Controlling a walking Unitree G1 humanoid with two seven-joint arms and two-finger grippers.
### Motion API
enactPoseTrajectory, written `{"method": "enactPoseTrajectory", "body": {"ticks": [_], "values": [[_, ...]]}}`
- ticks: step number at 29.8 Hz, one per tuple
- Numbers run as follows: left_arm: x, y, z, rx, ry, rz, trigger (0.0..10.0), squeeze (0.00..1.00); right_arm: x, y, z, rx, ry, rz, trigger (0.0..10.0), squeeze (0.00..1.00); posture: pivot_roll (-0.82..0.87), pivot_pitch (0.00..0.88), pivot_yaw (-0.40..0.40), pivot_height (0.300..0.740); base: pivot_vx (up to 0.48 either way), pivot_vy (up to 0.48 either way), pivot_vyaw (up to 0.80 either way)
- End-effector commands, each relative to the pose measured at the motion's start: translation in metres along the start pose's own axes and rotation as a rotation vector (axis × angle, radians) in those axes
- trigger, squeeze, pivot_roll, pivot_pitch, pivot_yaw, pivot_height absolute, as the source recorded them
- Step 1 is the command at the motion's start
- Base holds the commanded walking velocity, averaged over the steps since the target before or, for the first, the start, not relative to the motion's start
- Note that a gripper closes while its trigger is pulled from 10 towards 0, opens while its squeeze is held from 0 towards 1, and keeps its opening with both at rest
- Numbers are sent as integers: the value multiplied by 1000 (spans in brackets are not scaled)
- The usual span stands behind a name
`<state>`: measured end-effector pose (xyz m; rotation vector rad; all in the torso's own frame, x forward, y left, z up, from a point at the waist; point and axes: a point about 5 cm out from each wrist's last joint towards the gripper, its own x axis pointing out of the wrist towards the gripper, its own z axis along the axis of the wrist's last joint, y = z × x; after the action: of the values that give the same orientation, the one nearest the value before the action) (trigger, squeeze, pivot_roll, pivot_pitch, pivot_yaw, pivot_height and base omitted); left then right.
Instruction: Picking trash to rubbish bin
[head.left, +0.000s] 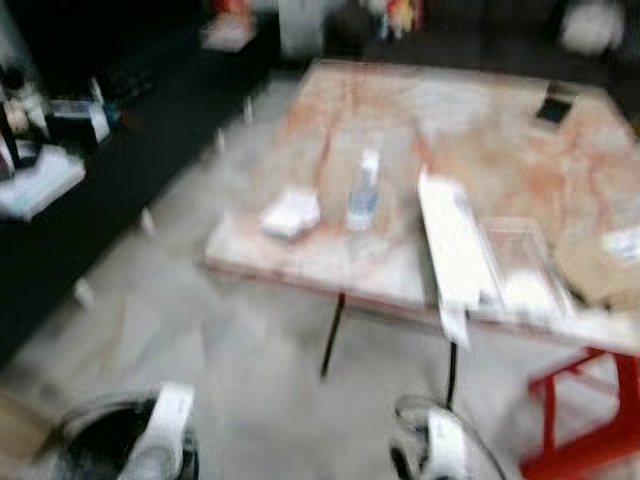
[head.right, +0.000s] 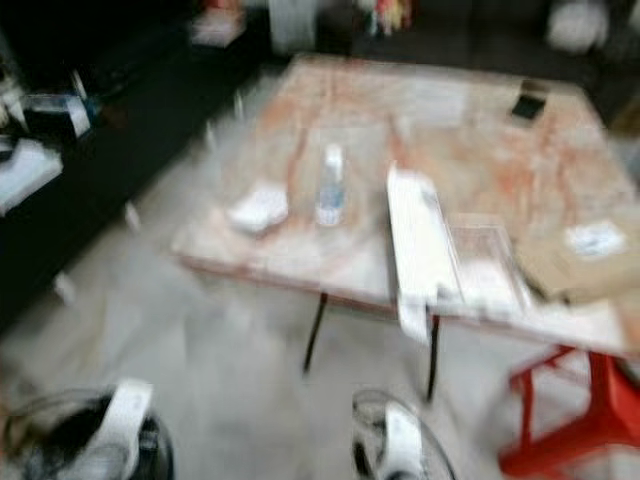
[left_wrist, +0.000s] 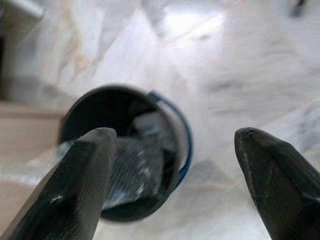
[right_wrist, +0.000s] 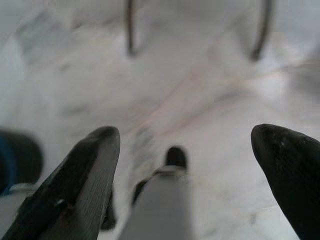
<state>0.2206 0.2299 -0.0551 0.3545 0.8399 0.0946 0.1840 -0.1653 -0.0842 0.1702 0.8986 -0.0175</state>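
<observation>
Item: plastic bottle (head.left: 363, 190), upright at desk (head.left: 330, 110) centre, white packet (head.left: 291, 213) at its 9 o'clock. Rubbish bin (left_wrist: 125, 150) on floor under left tool (left_wrist: 172, 175). Left tool, right tool (right_wrist: 185, 175): wide open, empty. Risk: blurred head views may misplace a reach, toppling the bottle.

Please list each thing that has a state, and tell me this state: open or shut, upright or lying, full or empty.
Left gripper: fingers open, holding nothing, above the bin.
Right gripper: fingers open, holding nothing, above the floor.
Bin: open at the top, trash already inside.
Bottle: upright on the table, cap on.
White packet: lying flat beside the bottle.
Clear tray: lying at the table edge; contents too blurred to tell.
</observation>
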Motion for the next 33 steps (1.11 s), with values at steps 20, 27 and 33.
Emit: {"method": "enactPoseTrajectory", "body": {"ticks": [20, 27, 33], "values": [[-1, 2, -7, 6, 23, 15, 10000, 0, 0, 7, -3, 22, -2, 20, 10000, 0, 87, 97, -22, 740, 0, 0, -493], [-1, 2, -7, 0, 25, 29, 10000, 0, 0, 6, -1, 28, -15, 21, 10000, 0, 89, 98, -26, 740, 0, -148, 0], [-1, 2, -7, -1, 26, 26, 10000, 0, 0, 6, -2, 29, -8, 19, 10000, 0, 90, 96, -24, 740, 0, -258, 0]]}}
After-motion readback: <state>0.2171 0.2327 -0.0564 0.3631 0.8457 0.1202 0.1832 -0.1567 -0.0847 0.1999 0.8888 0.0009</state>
